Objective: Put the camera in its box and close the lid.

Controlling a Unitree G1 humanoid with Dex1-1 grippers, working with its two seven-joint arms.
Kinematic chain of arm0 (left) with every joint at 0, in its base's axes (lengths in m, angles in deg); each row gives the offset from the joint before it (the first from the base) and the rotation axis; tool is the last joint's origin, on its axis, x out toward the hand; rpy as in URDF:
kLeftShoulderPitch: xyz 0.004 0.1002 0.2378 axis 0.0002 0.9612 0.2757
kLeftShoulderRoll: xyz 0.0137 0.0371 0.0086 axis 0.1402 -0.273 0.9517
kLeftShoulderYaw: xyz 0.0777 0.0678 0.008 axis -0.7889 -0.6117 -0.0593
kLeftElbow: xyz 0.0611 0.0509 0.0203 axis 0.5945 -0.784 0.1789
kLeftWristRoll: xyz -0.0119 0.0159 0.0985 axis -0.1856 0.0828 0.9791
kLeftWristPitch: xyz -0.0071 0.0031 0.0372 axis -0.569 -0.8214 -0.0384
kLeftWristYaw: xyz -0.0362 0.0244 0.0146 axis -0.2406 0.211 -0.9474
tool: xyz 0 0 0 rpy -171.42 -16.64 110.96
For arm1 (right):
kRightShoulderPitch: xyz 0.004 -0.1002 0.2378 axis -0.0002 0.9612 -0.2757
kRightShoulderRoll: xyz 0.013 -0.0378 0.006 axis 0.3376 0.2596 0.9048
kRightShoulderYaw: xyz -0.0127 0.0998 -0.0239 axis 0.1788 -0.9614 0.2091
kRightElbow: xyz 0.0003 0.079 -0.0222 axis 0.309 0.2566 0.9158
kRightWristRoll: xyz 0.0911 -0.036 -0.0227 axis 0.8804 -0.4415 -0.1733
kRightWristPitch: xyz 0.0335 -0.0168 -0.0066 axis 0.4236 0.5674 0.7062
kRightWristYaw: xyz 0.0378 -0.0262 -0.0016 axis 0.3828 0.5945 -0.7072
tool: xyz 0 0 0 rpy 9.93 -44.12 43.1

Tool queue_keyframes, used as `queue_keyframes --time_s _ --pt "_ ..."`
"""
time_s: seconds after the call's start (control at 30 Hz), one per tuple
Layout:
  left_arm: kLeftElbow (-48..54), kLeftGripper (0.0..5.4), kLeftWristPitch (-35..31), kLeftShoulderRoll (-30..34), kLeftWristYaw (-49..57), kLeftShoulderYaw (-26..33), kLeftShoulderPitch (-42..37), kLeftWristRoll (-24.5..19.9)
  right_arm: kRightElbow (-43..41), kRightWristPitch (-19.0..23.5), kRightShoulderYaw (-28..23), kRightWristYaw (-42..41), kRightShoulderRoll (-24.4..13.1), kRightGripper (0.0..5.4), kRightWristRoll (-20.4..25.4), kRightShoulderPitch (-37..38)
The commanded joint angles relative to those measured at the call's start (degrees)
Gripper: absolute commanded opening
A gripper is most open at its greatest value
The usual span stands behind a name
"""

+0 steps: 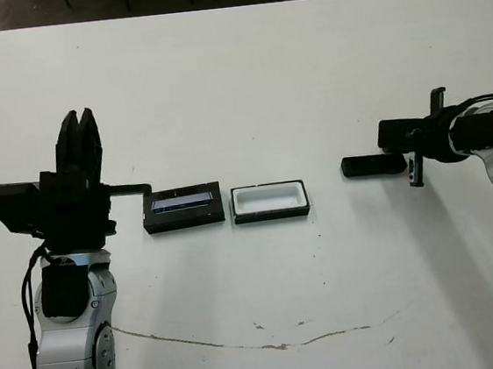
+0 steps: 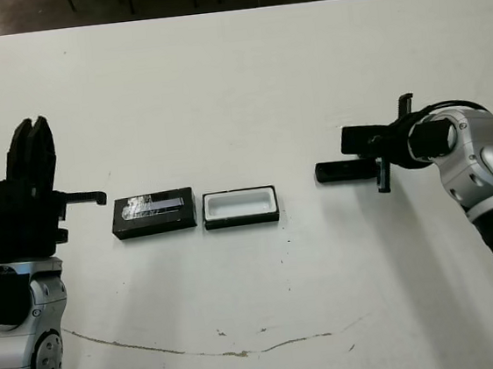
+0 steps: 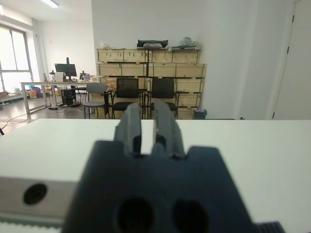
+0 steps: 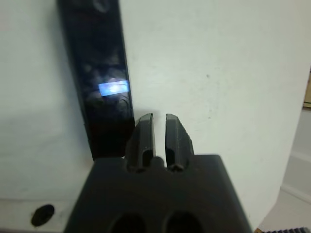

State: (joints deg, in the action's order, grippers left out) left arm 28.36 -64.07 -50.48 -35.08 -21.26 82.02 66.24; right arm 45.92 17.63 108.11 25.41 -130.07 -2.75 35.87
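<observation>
right claw (image 4: 159, 127) nearly closed, empty, camera (image 4: 98, 73) lying just beside its tips; left claw (image 3: 147, 127) nearly closed, empty, raised beside lid (image 1: 183, 207) and box (image 1: 269, 200).

The open white-lined box (image 1: 269, 201) lies flat mid-counter; the striped lid (image 1: 183, 207) just at its 9 o'clock, the slim black camera (image 1: 372, 165) well off toward 3 o'clock.
</observation>
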Motion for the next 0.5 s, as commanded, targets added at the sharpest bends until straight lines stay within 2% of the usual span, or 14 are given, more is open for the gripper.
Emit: queue_keyframes --time_s 0.03,0.3,0.5 --pt "-1.09 0.0 -0.23 0.76 -0.09 0.34 0.32 0.33 -1.55 -0.47 1.2 -2.85 -1.69 0.01 0.15 2.92" --pt "-1.79 0.0 -0.05 0.82 -0.27 0.27 0.05 0.23 -4.07 -1.34 0.97 -5.85 -2.99 0.01 1.59 4.48" --pt "-2.0 0.0 0.31 0.92 -0.2 0.06 0.14 0.87 -6.73 -0.36 0.6 -7.01 -3.44 0.01 2.78 5.52"
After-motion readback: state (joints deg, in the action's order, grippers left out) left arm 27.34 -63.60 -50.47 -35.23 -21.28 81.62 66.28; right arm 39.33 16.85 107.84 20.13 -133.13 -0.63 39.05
